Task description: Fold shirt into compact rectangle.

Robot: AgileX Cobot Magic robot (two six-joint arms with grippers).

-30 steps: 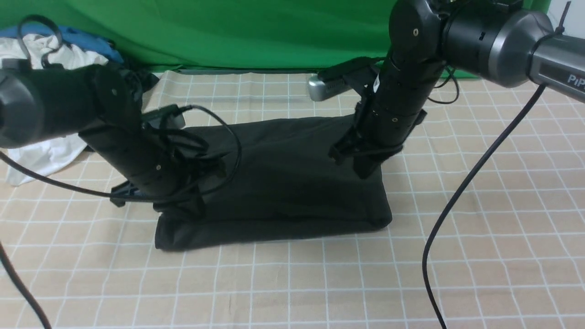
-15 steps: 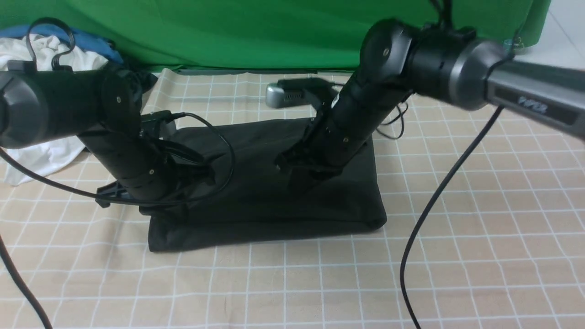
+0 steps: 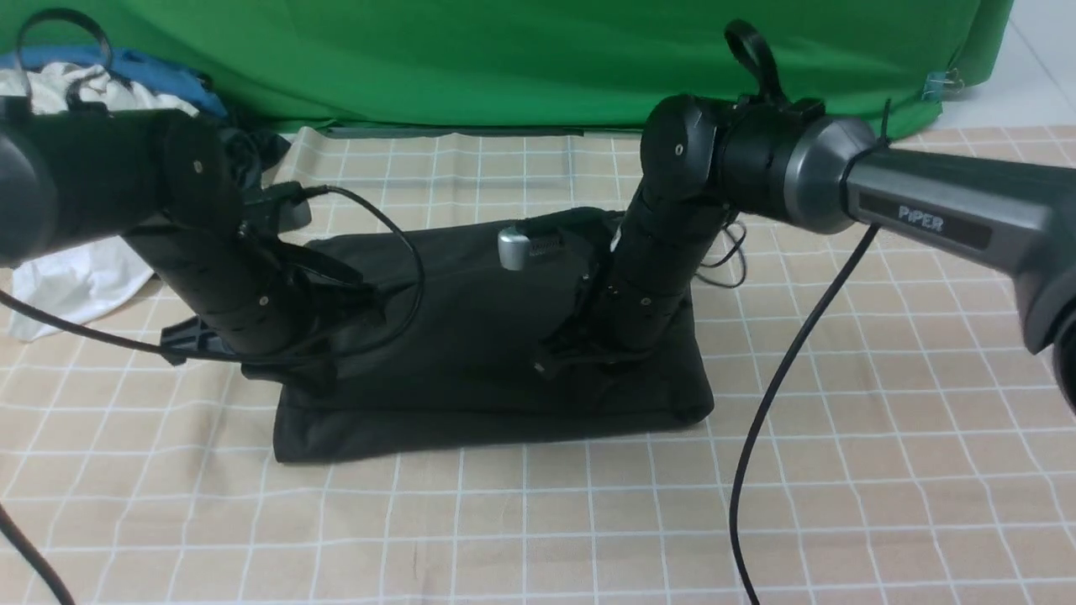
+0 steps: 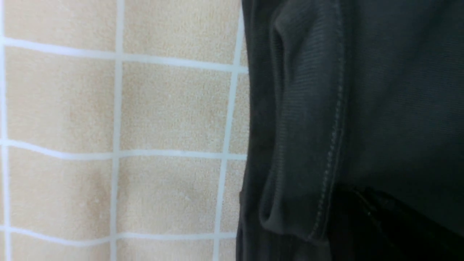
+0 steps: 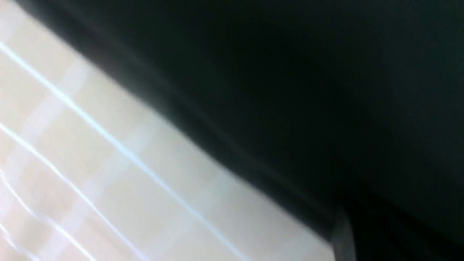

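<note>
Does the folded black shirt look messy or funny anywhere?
Mostly no. The shirt lies as a fairly neat dark rectangle on the checked cloth. Its near edge is a bit puffy and slants slightly against the grid lines. At one side, a hemmed layer bulges out loosely instead of lying flat.

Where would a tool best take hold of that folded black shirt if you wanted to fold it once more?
Probably at the two corners of one short side, say the right edge of the shirt, coming in low from that side. It lies flat as a thick, layered rectangle on the checked cloth, so its middle gives nothing to pinch, while the stacked edges stand proud. The left wrist view shows hemmed layers at the left end.
</note>
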